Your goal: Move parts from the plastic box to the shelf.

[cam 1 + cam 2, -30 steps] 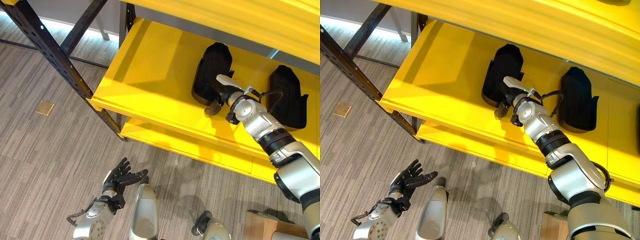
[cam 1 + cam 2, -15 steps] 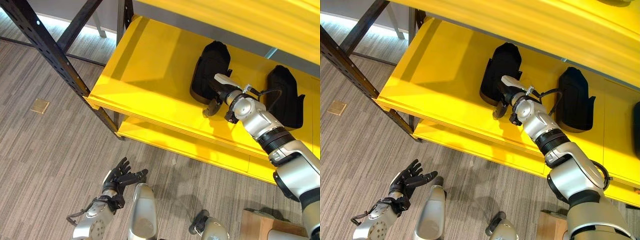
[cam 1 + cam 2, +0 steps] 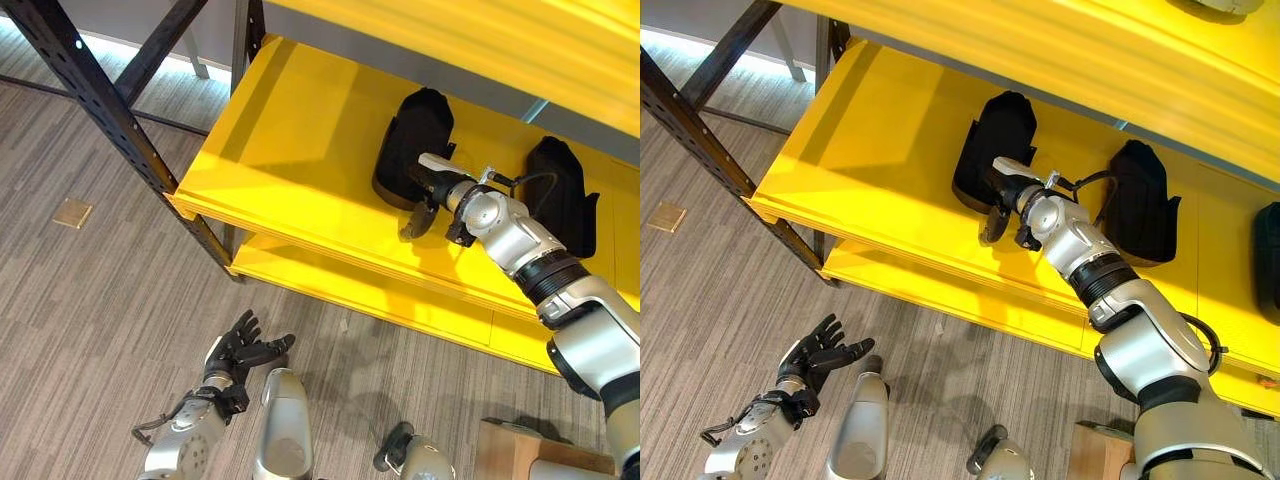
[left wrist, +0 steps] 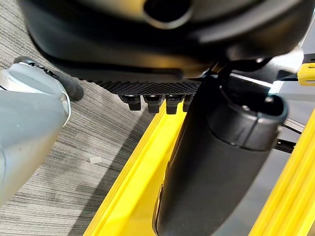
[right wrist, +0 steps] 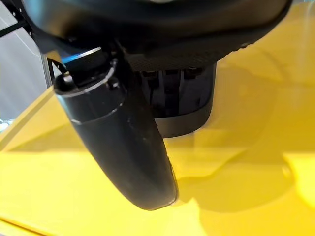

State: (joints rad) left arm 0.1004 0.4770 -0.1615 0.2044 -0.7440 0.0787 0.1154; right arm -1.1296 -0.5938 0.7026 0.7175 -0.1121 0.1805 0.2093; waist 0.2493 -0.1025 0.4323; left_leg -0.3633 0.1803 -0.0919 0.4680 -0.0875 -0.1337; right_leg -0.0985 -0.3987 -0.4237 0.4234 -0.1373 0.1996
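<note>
- Compared with the frames from a moment earlier, the whole scene is sitting a little differently in both eye views, so the head camera is moving; against the yellow shelf (image 3: 300, 150), the right hand (image 3: 425, 190) is staying almost where it was, at the near end of the black part (image 3: 412, 140).
- That black part is lying on the middle shelf board, its long axis running from the shelf's front edge towards the back, with its near end meeting the hand.
- The right hand is reaching in from the robot's right. Its fingers are lying against the part's near end, and the thumb (image 5: 123, 142) is hanging straight down in front, clear of the part.
- Whether the fingers are curling round the part or only resting on it, I cannot tell: the right wrist view is showing the part's rounded end just past them, but not the contact.
- A second black part (image 3: 560, 195) is lying on the same board further to the robot's right, well apart from the first.
- The left hand (image 3: 240, 352) is hanging low over the grey floor (image 3: 90, 290), fingers spread and holding nothing.
- In my judgement, the part is already placed, and the right hand's coming move depends on drawing back along the part's long axis, towards the shelf front.
</note>
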